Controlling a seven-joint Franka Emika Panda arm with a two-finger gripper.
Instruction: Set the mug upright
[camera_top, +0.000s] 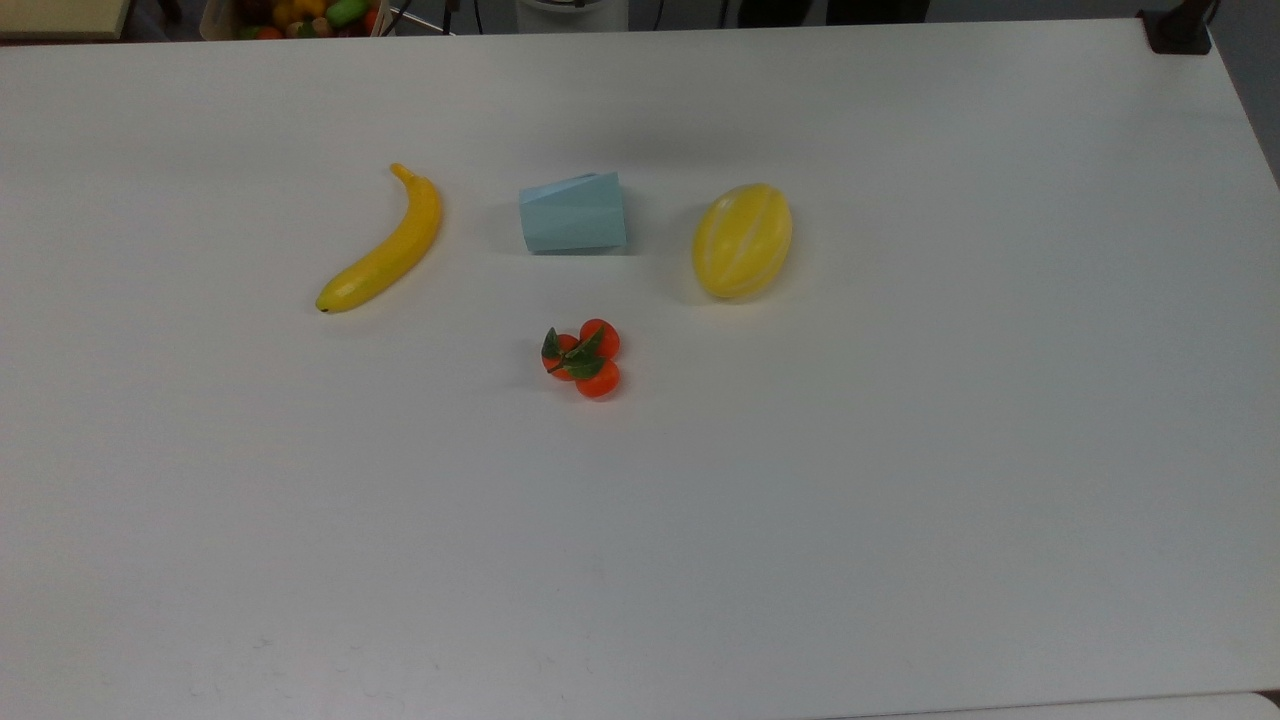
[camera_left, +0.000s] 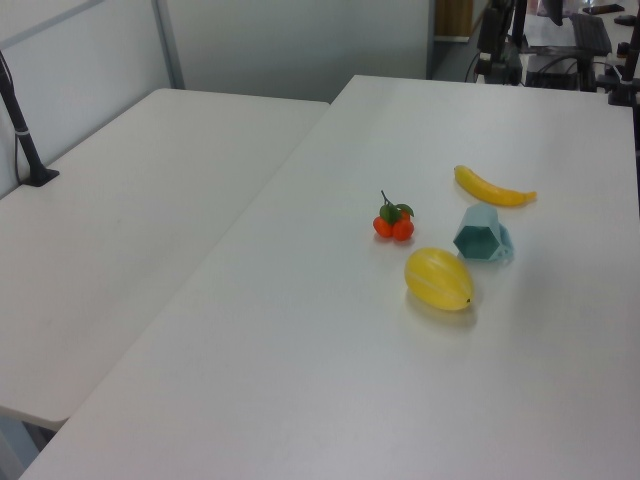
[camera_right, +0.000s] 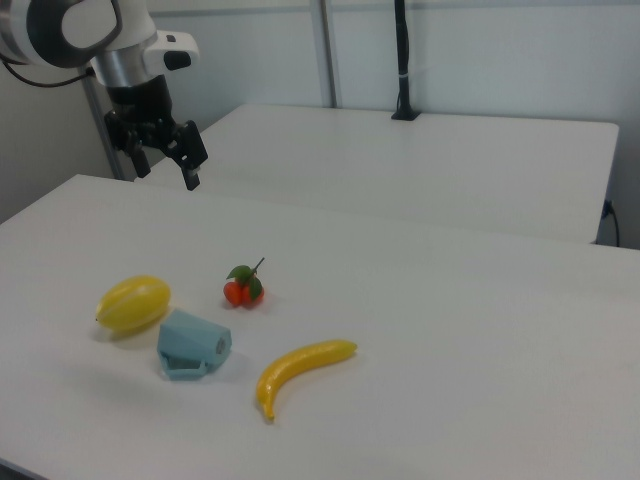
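Top view: the mug (camera_top: 573, 213) lies on its side on the white table (camera_top: 900, 450), between the banana (camera_top: 384, 246) and the melon (camera_top: 742, 240), with the tomatoes (camera_top: 584, 359) nearer the camera. At the far edge, a bin (camera_top: 300, 17) holds mixed fruit.

Left view: the mug's hexagonal mouth faces the camera; nothing is inside.

Right view: the gripper (camera_right: 160, 155) hangs high above the table, fingers spread, grasping nothing.
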